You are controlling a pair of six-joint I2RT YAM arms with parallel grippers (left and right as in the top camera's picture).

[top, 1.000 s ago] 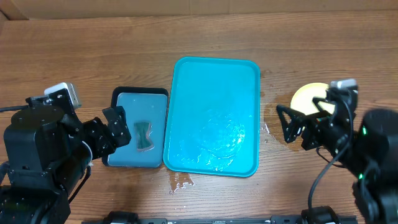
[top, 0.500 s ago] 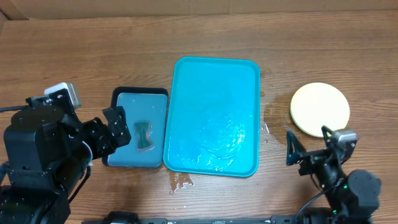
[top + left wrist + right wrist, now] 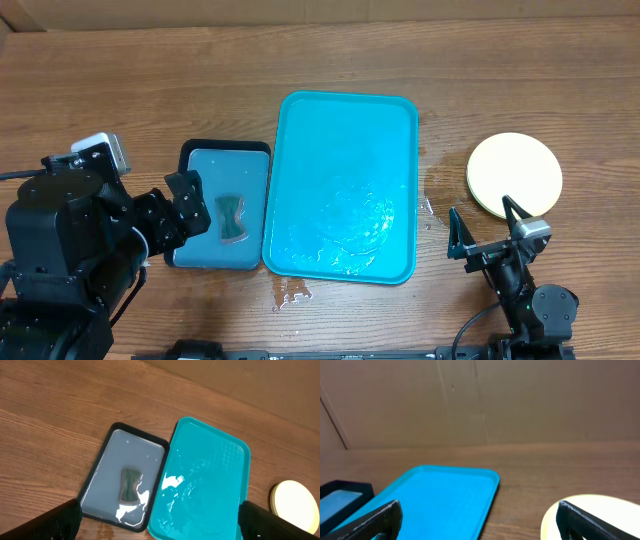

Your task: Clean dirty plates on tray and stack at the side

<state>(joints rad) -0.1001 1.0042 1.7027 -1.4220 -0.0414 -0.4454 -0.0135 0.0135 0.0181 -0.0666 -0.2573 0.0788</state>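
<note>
One round, pale yellow plate (image 3: pixel 514 175), possibly a stack seen from above, lies on the wood-grain desk (image 3: pixel 150 90), right of the glossy, wet, round-cornered teal tray (image 3: pixel 345 120). Both arms are raised at the near edge, left tool (image 3: pixel 188 214) and right tool (image 3: pixel 485 228), fingers apart, holding nothing.

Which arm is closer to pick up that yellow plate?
Right arm: its open jaws sit right beside the yellow plate. The left arm is far off, beyond the teal tray.
</note>
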